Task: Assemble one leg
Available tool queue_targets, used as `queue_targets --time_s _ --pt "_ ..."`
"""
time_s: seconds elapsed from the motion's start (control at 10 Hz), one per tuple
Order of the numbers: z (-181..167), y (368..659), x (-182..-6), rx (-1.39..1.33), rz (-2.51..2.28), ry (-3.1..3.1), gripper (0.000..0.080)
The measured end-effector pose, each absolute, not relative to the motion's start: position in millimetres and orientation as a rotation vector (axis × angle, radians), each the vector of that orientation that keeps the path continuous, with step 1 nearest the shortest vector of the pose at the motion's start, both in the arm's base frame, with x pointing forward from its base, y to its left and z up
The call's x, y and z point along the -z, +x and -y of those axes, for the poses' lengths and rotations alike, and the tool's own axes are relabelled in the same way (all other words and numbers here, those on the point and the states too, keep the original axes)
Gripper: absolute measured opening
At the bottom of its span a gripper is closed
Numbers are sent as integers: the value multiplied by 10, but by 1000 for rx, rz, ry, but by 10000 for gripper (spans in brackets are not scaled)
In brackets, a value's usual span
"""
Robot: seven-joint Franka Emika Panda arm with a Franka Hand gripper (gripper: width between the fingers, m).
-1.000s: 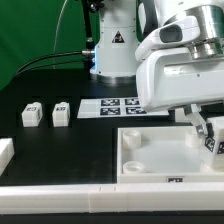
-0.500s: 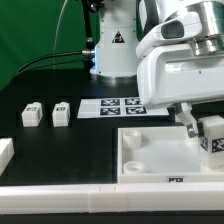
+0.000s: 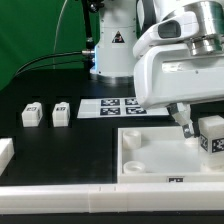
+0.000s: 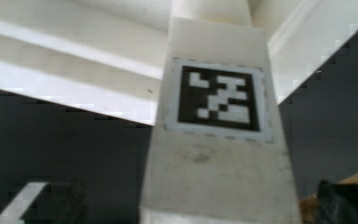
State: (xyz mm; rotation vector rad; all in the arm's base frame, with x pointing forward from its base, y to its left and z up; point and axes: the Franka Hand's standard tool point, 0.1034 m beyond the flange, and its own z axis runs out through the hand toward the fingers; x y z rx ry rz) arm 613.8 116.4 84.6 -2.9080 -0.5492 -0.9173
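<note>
The leg [image 3: 212, 133], a small white block with a square tag, stands upright at the near right corner of the large white panel [image 3: 150, 152], at the exterior view's right. My gripper [image 3: 203, 130] sits around it. One finger [image 3: 186, 124] stands a little off the leg's side. In the wrist view the leg [image 4: 215, 130] fills the middle, with a dark gap between it and each finger [image 4: 23, 204]. The jaws stand open around the leg. Its foot and the socket under it are hidden.
Two more legs [image 3: 32, 114] [image 3: 62, 113] stand at the exterior view's left. The marker board [image 3: 115, 106] lies behind the panel. A white block [image 3: 5, 152] sits at the left edge and a long white rail [image 3: 90, 197] runs along the front.
The leg has gone from tilted to upright and shows higher. The visible finger has moved off its side toward the exterior view's left.
</note>
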Motion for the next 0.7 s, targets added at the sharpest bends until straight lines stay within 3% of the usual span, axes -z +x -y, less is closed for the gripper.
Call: queue_targets --time_s 0.7 --pt "-1097 6217 -936 869 547 -2926 648"
